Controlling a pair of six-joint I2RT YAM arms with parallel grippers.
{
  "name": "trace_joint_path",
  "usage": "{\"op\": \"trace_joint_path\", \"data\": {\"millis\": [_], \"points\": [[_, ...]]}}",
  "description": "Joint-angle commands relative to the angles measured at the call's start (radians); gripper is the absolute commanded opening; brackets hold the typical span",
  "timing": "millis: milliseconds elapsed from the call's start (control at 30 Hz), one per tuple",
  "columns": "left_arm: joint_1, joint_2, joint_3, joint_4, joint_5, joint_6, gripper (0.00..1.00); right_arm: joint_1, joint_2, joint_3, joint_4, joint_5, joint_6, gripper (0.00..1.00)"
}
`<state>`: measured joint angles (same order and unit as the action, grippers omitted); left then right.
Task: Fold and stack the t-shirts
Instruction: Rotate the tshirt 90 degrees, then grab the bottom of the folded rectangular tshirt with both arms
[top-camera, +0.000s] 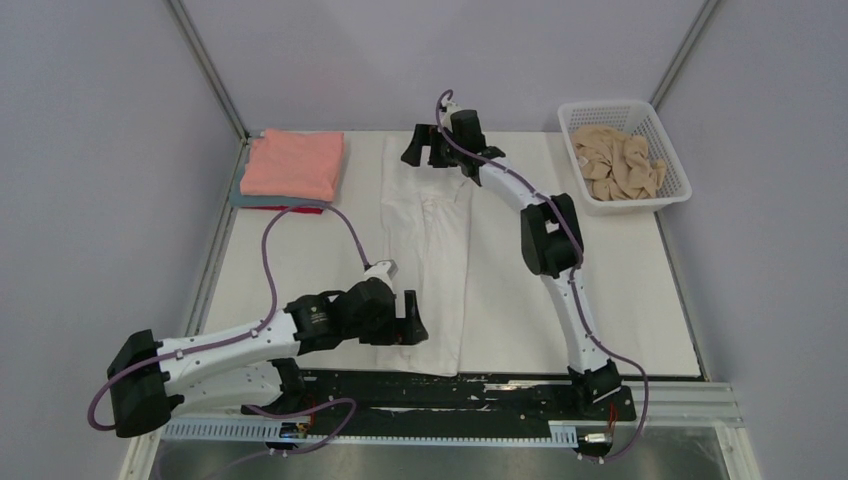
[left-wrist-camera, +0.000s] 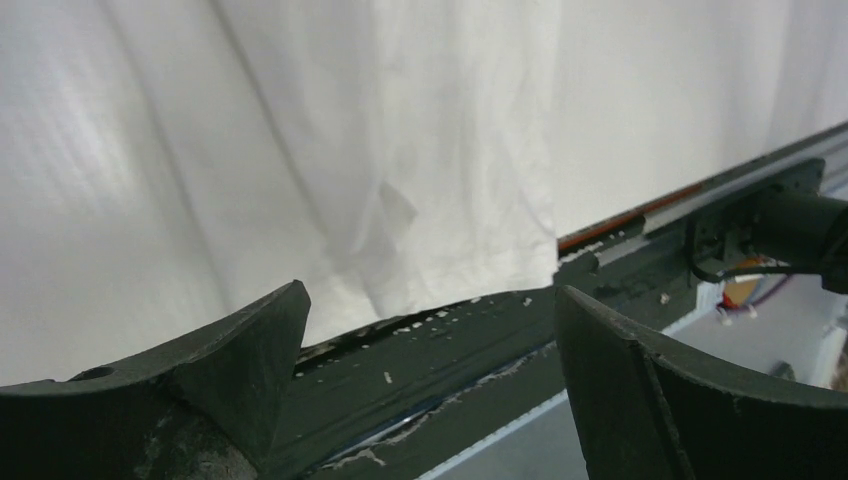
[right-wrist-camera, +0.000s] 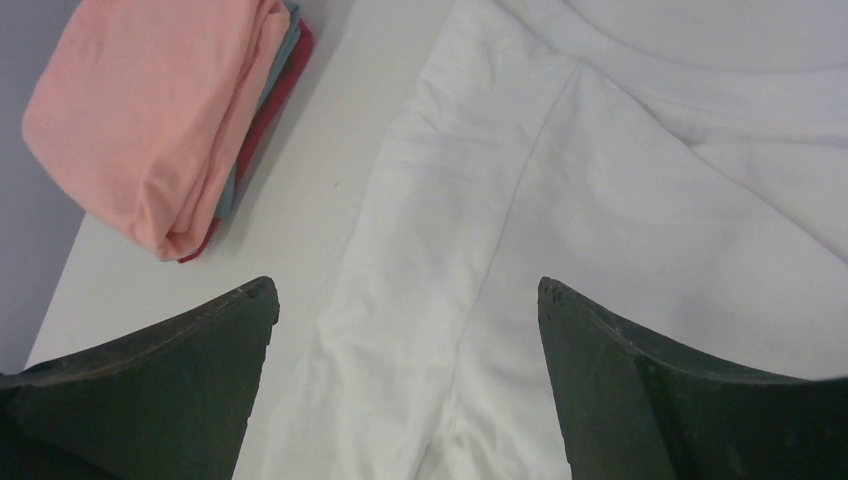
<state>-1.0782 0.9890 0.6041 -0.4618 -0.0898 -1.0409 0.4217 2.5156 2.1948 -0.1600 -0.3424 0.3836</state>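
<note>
The white t-shirt (top-camera: 430, 260) lies folded into a long strip down the middle of the table. My left gripper (top-camera: 412, 322) is open at its near hem; the left wrist view shows the hem (left-wrist-camera: 400, 200) just beyond the empty jaws. My right gripper (top-camera: 425, 148) is open above the shirt's far end; the right wrist view shows the shoulder seam (right-wrist-camera: 520, 200) between the jaws. A folded stack sits at the far left: salmon-pink on top (top-camera: 293, 163), teal and red below (right-wrist-camera: 262, 130). The tan t-shirt (top-camera: 620, 165) lies crumpled in the basket.
The white mesh basket (top-camera: 668, 195) stands at the far right corner. A black mounting rail (top-camera: 480, 385) runs along the near table edge, also seen in the left wrist view (left-wrist-camera: 450, 350). Grey walls close in both sides.
</note>
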Motion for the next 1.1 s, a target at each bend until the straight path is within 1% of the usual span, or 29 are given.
{"op": "trace_joint_path", "data": {"millis": [0,100,200,300,367,433,500,533,600,667,733,833,867,967,1033,1067], "points": [[0.003,-0.113,0.005,-0.227,-0.250,0.005,1.00,-0.009,-0.412,-0.325,-0.077,0.136,-0.042,1.00],[0.011,-0.141,-0.005,-0.212,-0.229,0.073,1.00,0.000,-0.648,-0.678,-0.087,0.138,0.031,1.00],[0.012,-0.128,-0.010,-0.161,-0.129,0.134,1.00,0.049,-0.861,-1.001,-0.087,0.170,0.138,1.00],[0.012,-0.083,0.001,-0.109,-0.041,0.173,1.00,0.152,-1.028,-1.211,-0.081,0.196,0.196,1.00],[0.012,-0.039,0.004,-0.098,-0.003,0.170,0.96,0.229,-1.138,-1.315,-0.082,0.199,0.232,0.99],[0.011,0.022,0.001,-0.099,0.032,0.159,0.94,0.274,-1.223,-1.413,-0.101,0.196,0.289,0.98],[0.007,0.053,-0.009,-0.106,0.039,0.148,0.90,0.308,-1.300,-1.493,-0.103,0.164,0.328,0.97],[0.002,0.059,-0.010,-0.138,0.028,0.134,0.86,0.326,-1.329,-1.527,-0.101,0.140,0.340,0.96],[-0.006,0.055,-0.023,-0.190,-0.029,0.109,0.84,0.364,-1.364,-1.578,-0.100,0.095,0.363,0.95],[-0.013,0.029,-0.039,-0.199,-0.046,0.098,0.81,0.406,-1.380,-1.621,-0.097,0.096,0.395,0.93],[-0.019,-0.005,-0.067,-0.169,-0.021,0.101,0.78,0.431,-1.382,-1.648,-0.095,0.091,0.410,0.91],[-0.020,-0.009,-0.091,-0.120,0.013,0.113,0.72,0.445,-1.376,-1.669,-0.077,0.084,0.427,0.87],[-0.021,-0.001,-0.091,-0.118,0.019,0.119,0.69,0.450,-1.369,-1.673,-0.070,0.072,0.432,0.85],[-0.022,0.032,-0.087,-0.120,0.009,0.119,0.65,0.478,-1.334,-1.686,-0.050,0.050,0.447,0.80],[-0.023,0.064,-0.066,-0.123,-0.009,0.123,0.58,0.489,-1.305,-1.683,-0.038,0.037,0.451,0.76],[-0.024,0.087,-0.051,-0.126,-0.026,0.124,0.58,0.493,-1.292,-1.679,-0.035,0.031,0.451,0.75]]}}
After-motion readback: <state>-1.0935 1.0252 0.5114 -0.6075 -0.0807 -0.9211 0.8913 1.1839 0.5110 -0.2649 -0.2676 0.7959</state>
